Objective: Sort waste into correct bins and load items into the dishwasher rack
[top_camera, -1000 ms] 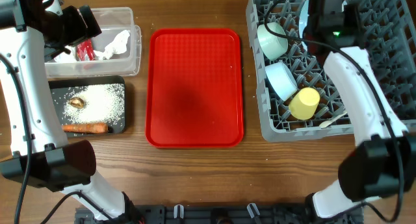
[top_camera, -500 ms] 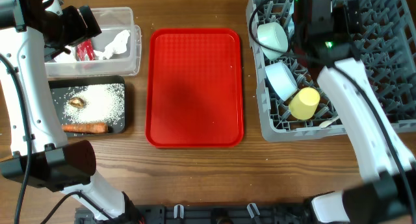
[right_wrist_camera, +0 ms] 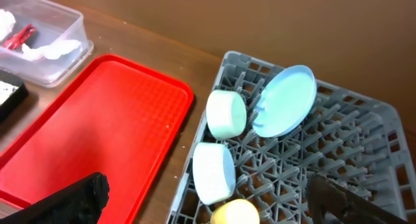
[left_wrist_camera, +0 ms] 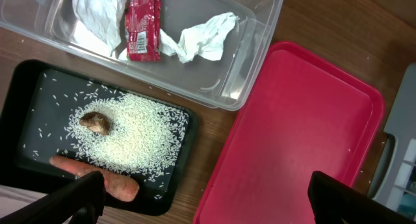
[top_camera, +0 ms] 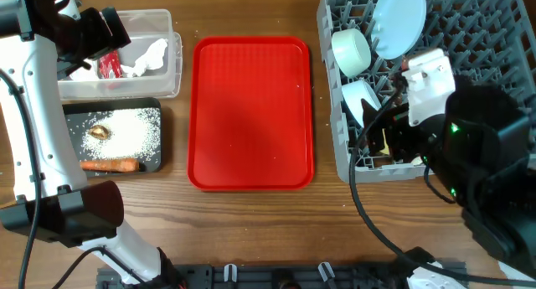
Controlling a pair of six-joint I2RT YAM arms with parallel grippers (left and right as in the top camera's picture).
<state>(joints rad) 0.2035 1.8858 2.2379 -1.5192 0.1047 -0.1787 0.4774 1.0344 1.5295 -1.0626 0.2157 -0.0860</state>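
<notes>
The grey dishwasher rack (top_camera: 490,38) holds a pale blue plate (top_camera: 399,21) on edge, two mint bowls (top_camera: 352,52) (top_camera: 360,99) and a yellow cup (right_wrist_camera: 237,213). The clear tub (top_camera: 167,79) contains a red wrapper (top_camera: 109,65) and white tissues (top_camera: 151,53). On the black tray (top_camera: 75,113) lie rice grains (top_camera: 130,130), a brown scrap (top_camera: 99,131) and a carrot (top_camera: 110,164). My left gripper (left_wrist_camera: 214,204) hangs open and empty above the clear tub. My right gripper (right_wrist_camera: 208,208) is open and empty, high over the rack's front left, and its arm hides the cup from overhead.
A flat red tray (top_camera: 251,113) lies bare between the bins and the rack. Brown wooden tabletop (top_camera: 251,222) runs along the front. The right arm's body (top_camera: 477,155) covers the rack's front right corner from above.
My right arm has drawn back from the far part of the rack toward its front and risen, leaving the plate standing uncovered among the pegs. The left arm has not moved.
</notes>
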